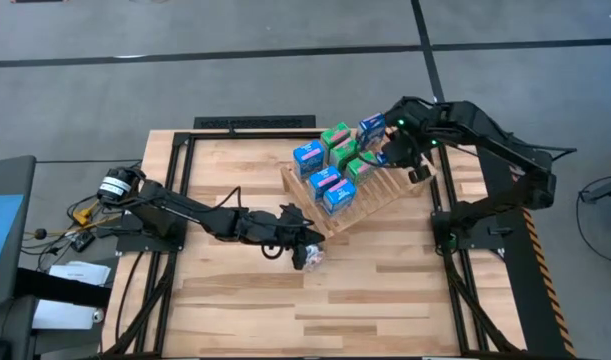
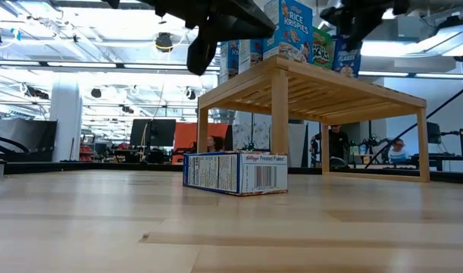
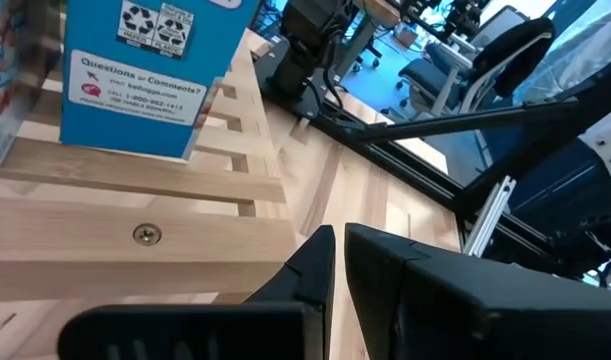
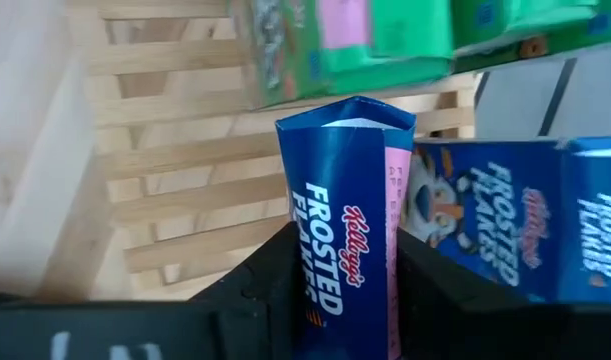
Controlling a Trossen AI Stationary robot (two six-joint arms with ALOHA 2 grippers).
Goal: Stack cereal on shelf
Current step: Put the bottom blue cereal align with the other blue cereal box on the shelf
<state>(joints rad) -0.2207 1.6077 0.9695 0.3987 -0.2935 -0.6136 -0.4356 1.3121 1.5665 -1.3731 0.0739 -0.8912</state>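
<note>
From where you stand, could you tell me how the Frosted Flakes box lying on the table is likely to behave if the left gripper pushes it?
The Frosted Flakes box lies on a broad face, so it would probably slide on the table rather than tip. It looks like thin cardboard, likely light, and could dent under hard pressure. A push near one end by the shut left gripper might spin it.

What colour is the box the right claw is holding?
Dark blue with white letters and a pink side; the box shows best in the right wrist view.
</note>
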